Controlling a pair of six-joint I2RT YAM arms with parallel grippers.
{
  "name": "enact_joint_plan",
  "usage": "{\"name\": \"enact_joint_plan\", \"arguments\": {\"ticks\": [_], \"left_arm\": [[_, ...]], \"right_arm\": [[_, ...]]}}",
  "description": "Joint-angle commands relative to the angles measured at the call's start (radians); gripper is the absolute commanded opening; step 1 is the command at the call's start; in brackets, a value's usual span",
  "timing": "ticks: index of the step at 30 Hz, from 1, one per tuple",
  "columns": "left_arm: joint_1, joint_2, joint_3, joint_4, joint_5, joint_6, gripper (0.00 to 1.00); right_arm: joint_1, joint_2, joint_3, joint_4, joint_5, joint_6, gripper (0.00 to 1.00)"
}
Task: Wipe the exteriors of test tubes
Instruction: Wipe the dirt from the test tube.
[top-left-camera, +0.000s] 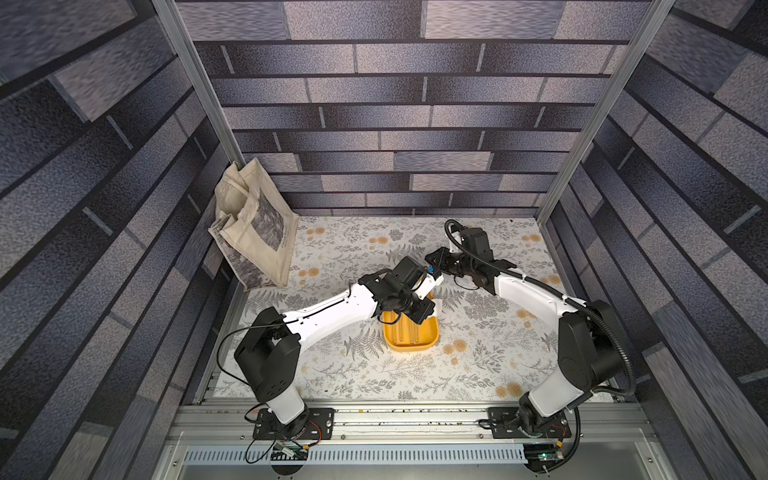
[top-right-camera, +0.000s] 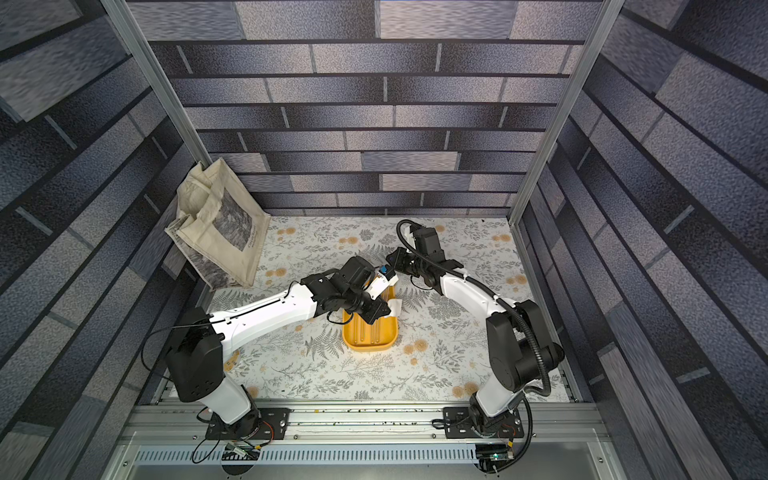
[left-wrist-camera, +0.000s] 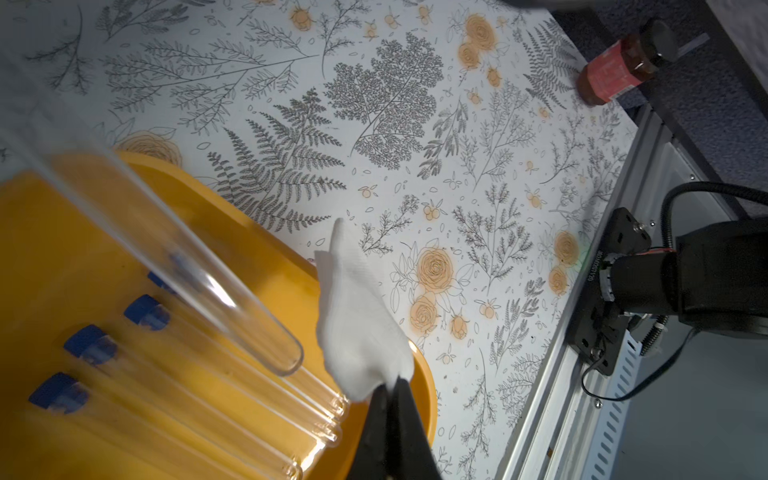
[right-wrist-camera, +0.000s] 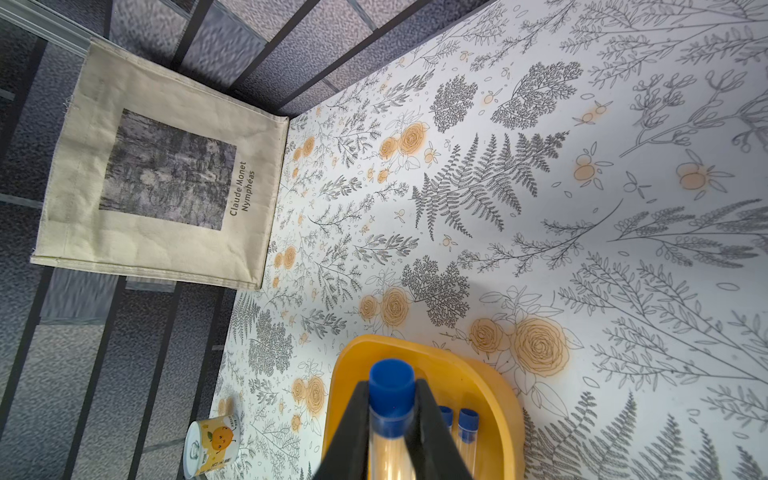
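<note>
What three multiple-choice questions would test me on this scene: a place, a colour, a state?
1. Where do the four loose test tubes lie? A in the yellow tray B in a rack C in a box
2. What colour are their caps? A red B blue C green
3. The left tool is: A open, empty B shut on a tube C shut on the white cloth
Answers: A, they lie side by side there; B, every visible cap is blue; C, it pinches the cloth's corner.
</note>
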Motion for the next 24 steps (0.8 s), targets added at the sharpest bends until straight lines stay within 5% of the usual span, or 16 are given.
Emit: {"name": "enact_joint_plan", "arguments": {"ticks": [1,8,24], "left_arm": [[0.003,0.011,0.042,-0.037,-0.12,-0.034,0.03],[0.009,0.017,0.047,-0.02,-0.224,-0.073,0.03],[0.094,0.107,0.164,0.005,-0.217,-0.078,0.03]], "right_arm": [[-0.005,-0.019,-0.013,-0.007,0.007,0.011,0.2],[-0.005,-0.016,-0.015,-0.012,0.017,0.014,0.2],[-0.005,-0.025,-0.035,-0.009,0.021,0.021,0.2]]}}
